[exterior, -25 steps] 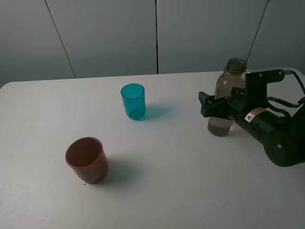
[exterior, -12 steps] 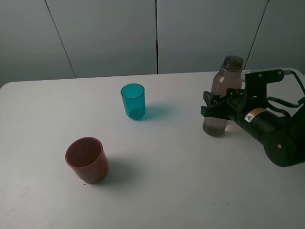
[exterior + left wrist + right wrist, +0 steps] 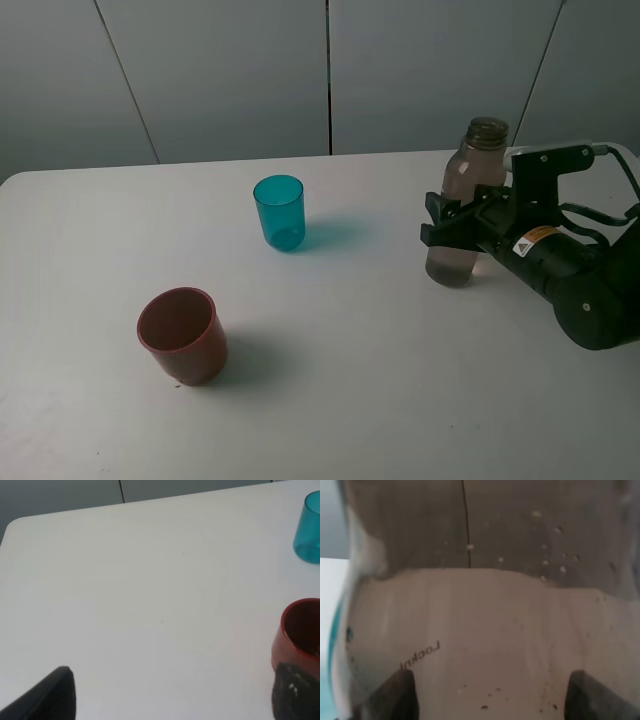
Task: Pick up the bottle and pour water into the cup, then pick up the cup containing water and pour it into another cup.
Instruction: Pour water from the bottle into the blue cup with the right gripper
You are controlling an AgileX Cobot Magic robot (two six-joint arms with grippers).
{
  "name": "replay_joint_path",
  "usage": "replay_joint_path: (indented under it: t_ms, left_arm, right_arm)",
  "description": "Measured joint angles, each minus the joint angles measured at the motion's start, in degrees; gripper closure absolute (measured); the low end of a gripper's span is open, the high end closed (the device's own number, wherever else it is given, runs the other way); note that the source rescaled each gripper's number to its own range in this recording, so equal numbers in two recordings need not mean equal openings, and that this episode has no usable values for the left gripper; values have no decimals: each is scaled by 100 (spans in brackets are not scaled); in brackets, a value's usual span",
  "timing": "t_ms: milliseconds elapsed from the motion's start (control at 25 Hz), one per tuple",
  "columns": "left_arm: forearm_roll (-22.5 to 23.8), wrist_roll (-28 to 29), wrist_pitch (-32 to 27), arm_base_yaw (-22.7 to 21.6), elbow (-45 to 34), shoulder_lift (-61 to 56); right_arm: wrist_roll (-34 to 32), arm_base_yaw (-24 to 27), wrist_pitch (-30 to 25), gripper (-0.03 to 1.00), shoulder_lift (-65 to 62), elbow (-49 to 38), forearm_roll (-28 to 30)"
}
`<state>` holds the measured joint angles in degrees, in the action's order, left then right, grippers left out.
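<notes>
Right gripper (image 3: 452, 226) clamped on bottle (image 3: 468, 176) at table (image 3: 400, 390) 3 o'clock, bottle leaning, left gripper (image 3: 172, 695) with jaws apart, teal cup (image 3: 279, 212) at 11 o'clock, red-brown cup (image 3: 182, 336) at 8 o'clock

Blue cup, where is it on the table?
In the high view, the blue cup stands toward the back of the table, left of the bottle and behind the red cup.

A white table (image 3: 350, 420), sparsely set.
A teal cup (image 3: 279, 212) stands toward the far edge, a red cup (image 3: 182, 335) nearer the front left corner, a tilted bottle (image 3: 460, 215) by the right edge.
</notes>
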<state>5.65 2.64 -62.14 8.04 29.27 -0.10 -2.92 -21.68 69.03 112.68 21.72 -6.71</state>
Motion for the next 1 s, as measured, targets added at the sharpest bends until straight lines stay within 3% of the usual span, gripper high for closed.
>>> replay_joint_path:
  t_ms: [560, 840, 1000]
  left_arm:
    - [0, 0, 0, 0, 0, 0]
    - [0, 0, 0, 0, 0, 0]
    - [0, 0, 0, 0, 0, 0]
  right_arm:
    - [330, 0, -381, 97, -699, 0, 135]
    - [1268, 0, -1731, 97, -1661, -10, 161]
    - [1453, 0, -2965, 97, -2189, 285, 373]
